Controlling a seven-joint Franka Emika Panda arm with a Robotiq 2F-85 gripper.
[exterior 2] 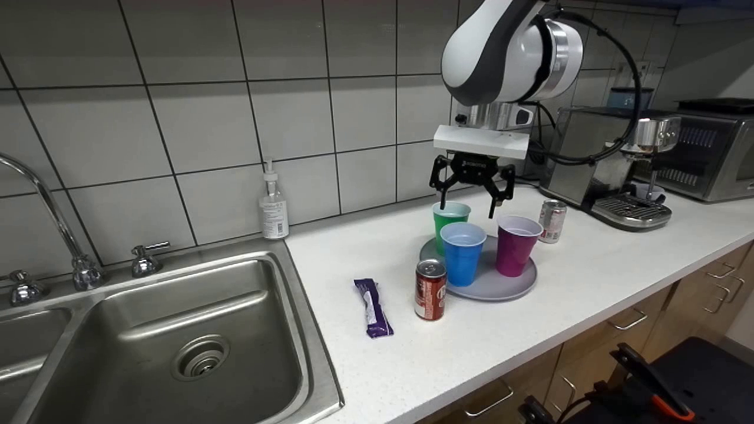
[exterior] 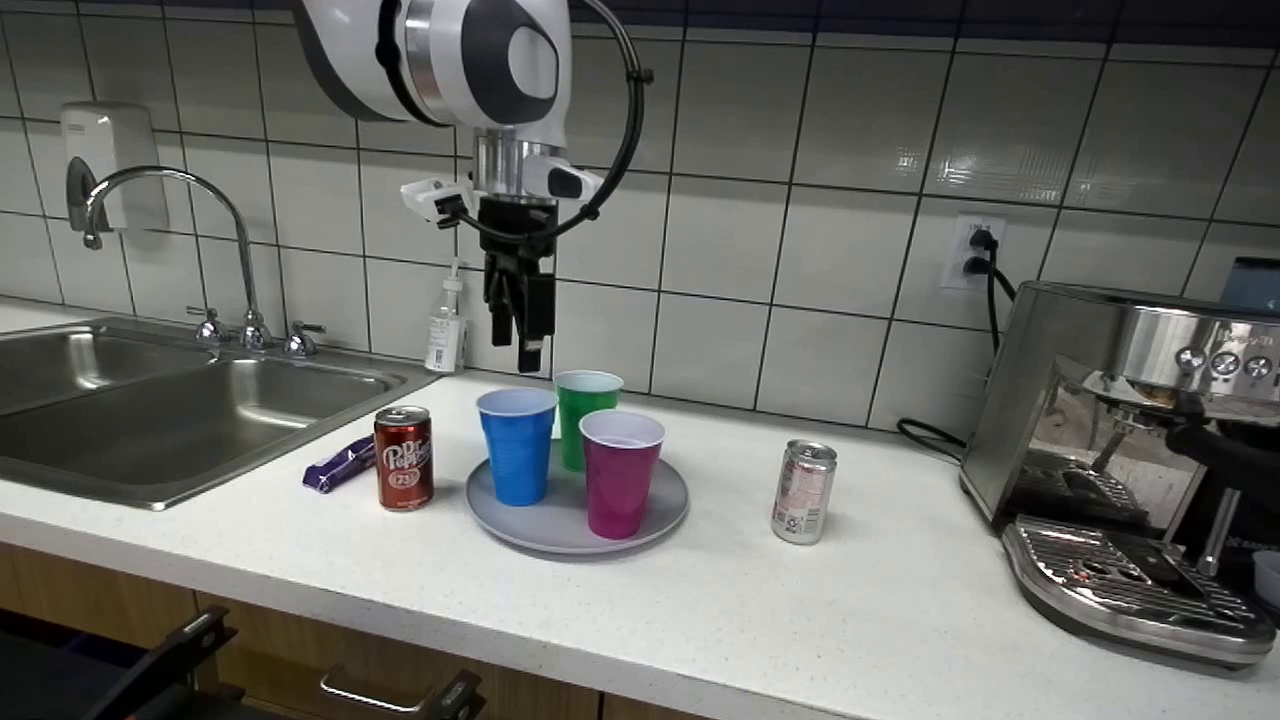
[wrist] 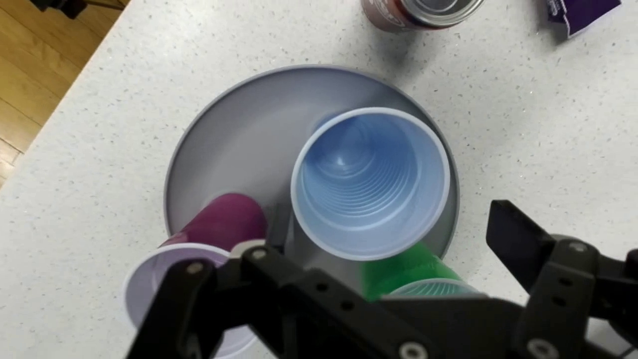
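Probably light and easily crushed, the blue tapered plastic cup (exterior 2: 462,260) stands upright on the round grey plate (wrist: 239,132); a gentle pinch below its rim should suit. The black pincer (exterior 2: 468,208) hangs spread, empty.

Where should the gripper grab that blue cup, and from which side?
Likely its rim, from straight above: the blue cup stands upright with its mouth open, so one finger of the open gripper could go inside. Choose the part facing the Dr Pepper can, away from the green cup and purple cup.
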